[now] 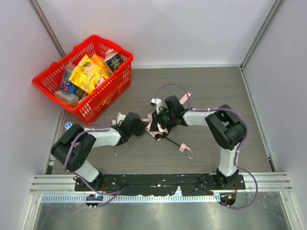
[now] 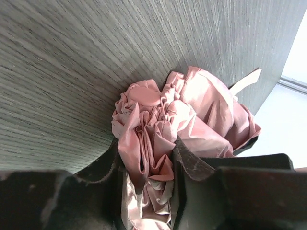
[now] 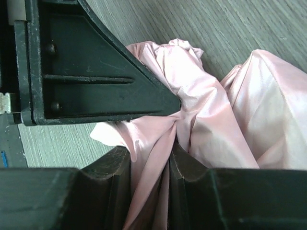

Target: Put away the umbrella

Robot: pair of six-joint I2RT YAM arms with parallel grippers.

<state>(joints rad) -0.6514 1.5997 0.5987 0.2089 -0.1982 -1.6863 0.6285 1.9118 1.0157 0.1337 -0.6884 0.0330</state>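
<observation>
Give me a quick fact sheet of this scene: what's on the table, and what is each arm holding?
surface: grey wood-grain table
main item: pale pink umbrella, crumpled, lying mid-table between the arms
left arm: left tool closed on bunched fabric
right arm: right tool closed on another fold of fabric
loose end: handle on a thin black shaft, pointing toward the near edge, not held
also there: red basket at far left, holding snack packets

The umbrella (image 2: 163, 124) was thin pink cloth with a soft satin sheen, heavily crumpled, on a table (image 2: 72, 62) of matt grey wood-grain laminate. Well apart from the umbrella, the basket (image 1: 105, 96) was glossy red plastic lattice holding shiny film packets (image 1: 87, 74). The left gripper (image 2: 147, 146) at the umbrella was matt black plastic, lightly scuffed.
</observation>
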